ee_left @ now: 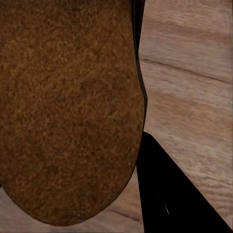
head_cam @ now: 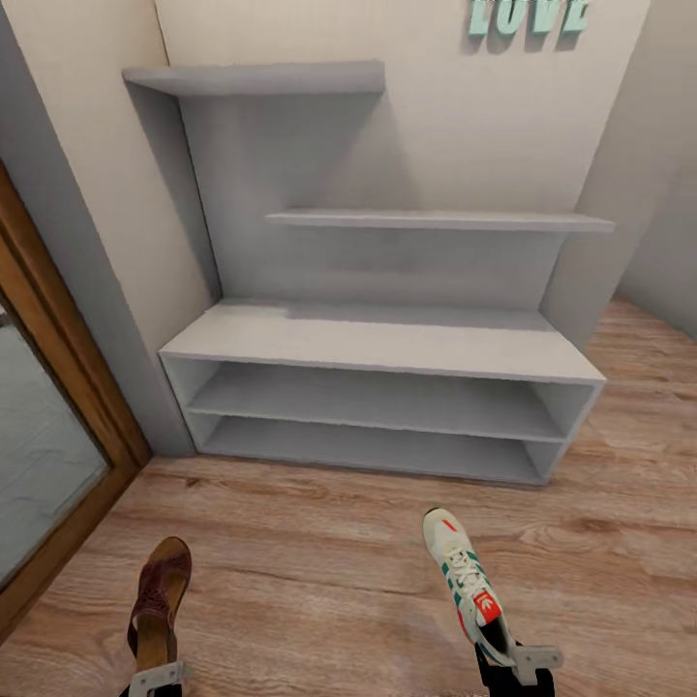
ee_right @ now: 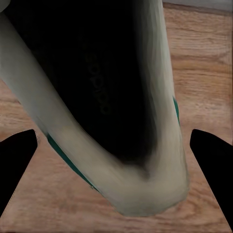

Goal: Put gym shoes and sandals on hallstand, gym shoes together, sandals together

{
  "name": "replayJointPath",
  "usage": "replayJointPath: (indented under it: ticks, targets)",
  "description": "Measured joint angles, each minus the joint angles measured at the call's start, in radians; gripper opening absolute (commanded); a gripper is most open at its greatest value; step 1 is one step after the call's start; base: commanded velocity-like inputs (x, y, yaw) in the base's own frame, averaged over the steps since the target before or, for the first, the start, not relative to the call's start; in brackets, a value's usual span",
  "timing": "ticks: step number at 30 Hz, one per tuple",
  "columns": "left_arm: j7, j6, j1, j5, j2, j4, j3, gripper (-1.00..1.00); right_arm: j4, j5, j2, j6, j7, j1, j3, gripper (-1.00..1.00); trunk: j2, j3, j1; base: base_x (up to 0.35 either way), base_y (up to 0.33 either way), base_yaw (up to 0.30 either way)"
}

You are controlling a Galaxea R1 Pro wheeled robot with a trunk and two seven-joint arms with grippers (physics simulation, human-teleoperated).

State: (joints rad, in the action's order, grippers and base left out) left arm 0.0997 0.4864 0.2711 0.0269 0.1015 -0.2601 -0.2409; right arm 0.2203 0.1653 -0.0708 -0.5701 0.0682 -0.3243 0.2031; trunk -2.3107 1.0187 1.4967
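Observation:
The light-grey hallstand (head_cam: 387, 341) stands ahead against the wall, and all its shelves are bare. My left gripper (head_cam: 153, 678) is shut on a dark brown sandal (head_cam: 160, 595), held toe-forward over the corridor floor (head_cam: 319, 542). In the left wrist view the sandal's brown sole (ee_left: 68, 111) is close up beside one black finger (ee_left: 165, 194). My right gripper (head_cam: 513, 668) is shut on a white gym shoe (head_cam: 467, 581) with green stripes and a red tongue patch. Its heel (ee_right: 111, 121) sits between the two black fingers (ee_right: 17, 165).
A wooden door frame with a glass pane (head_cam: 58, 387) runs along the left. Teal "LOVE" letters (head_cam: 528, 15) hang on the wall above the stand. A wall corner (head_cam: 629, 194) closes in at the right, with floor beyond it.

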Motion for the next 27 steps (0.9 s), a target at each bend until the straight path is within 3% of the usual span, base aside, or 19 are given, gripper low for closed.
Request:
replayJointPath:
  ticks: [7, 27]
  targets:
    - [0.0, 0.0, 0.0, 0.0, 0.0, 0.0, 0.0, -1.0, 0.0, 0.0, 0.0, 0.0, 0.0, 0.0, 0.0, -1.0, 0.0, 0.0, 0.0, 0.0, 0.13, -0.297]
    - [0.0, 0.0, 0.0, 0.0, 0.0, 0.0, 0.0, -1.0, 0.0, 0.0, 0.0, 0.0, 0.0, 0.0, 0.0, -1.0, 0.0, 0.0, 0.0, 0.0, 0.004, -0.297]
